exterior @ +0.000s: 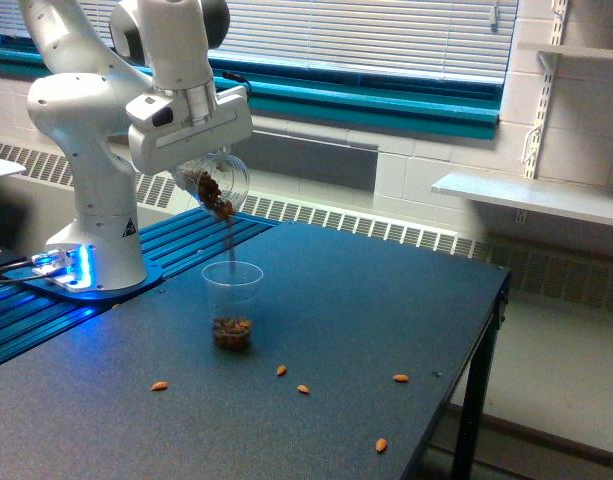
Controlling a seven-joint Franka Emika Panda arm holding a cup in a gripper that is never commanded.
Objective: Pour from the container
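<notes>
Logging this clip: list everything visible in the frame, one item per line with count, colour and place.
container: one, clear glass, tilted in the gripper above the cup, brown pieces at its mouth
plastic cup: one, clear, upright on the table, brown pieces at its bottom
loose pieces: five, orange-brown, scattered on the table in front of and to the exterior view's right of the cup
table: one, dark grey
shelves: two, white, on the wall at the exterior view's right
robot arm: one, white, base lit blue
gripper: one, white, holding the container
</notes>
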